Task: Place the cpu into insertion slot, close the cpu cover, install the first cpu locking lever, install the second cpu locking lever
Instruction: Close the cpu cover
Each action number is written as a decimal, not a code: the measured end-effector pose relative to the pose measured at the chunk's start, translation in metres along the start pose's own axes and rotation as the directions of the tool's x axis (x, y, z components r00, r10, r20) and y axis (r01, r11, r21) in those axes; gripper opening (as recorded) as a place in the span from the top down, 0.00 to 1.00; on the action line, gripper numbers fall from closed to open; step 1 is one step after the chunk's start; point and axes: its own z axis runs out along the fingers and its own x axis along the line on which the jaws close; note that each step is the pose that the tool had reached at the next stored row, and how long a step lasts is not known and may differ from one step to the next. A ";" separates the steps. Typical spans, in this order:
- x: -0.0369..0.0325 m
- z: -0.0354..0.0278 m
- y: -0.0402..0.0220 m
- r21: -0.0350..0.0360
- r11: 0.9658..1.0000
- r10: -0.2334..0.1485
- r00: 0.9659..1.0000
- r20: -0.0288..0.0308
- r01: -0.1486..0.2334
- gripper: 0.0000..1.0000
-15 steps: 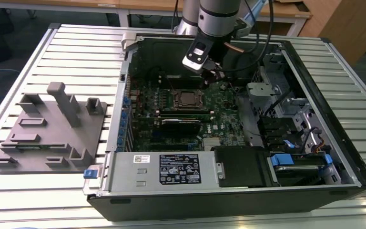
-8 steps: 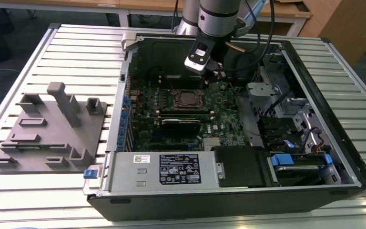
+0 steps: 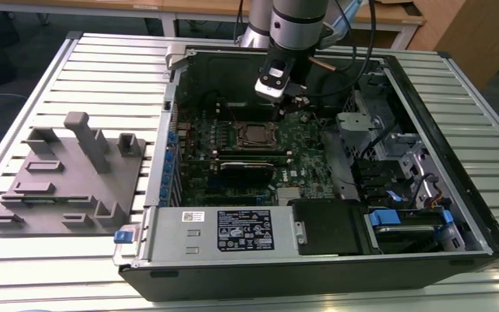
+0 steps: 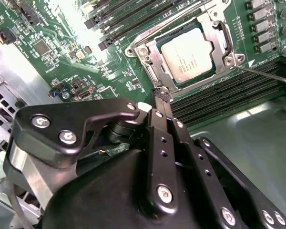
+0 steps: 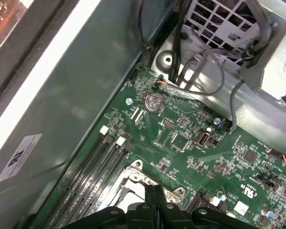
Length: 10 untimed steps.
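The cpu [image 4: 188,53], a grey-silver square chip, lies in the insertion slot [image 3: 254,134] on the green motherboard [image 4: 76,62]. The cpu cover [image 4: 151,56], a metal frame plate, lies flat around the chip, which shows through its window. My gripper [image 4: 161,95] is shut, its narrow black fingers pressed together, and the tip touches the socket frame at one corner. I cannot tell whether it pinches anything there. A thin metal lever rod [image 4: 264,75] runs out from the neighbouring corner of the socket. In the first wrist view the fingers [image 5: 155,202] rest at the socket's edge [image 5: 136,179].
The motherboard sits inside an open computer case [image 3: 457,214] on a slatted table [image 3: 102,71]. Black memory slots [image 4: 133,19] flank the socket, and a black expansion card [image 3: 247,166] lies nearer the camera. A grey fixture block [image 3: 67,175] stands at the exterior view's left. Cables [image 5: 205,71] hang near the drive cage.
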 end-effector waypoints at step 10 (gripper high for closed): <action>0.0000 0.0000 0.0000 0.001 0.996 -0.088 0.996 -0.004 0.088 0.89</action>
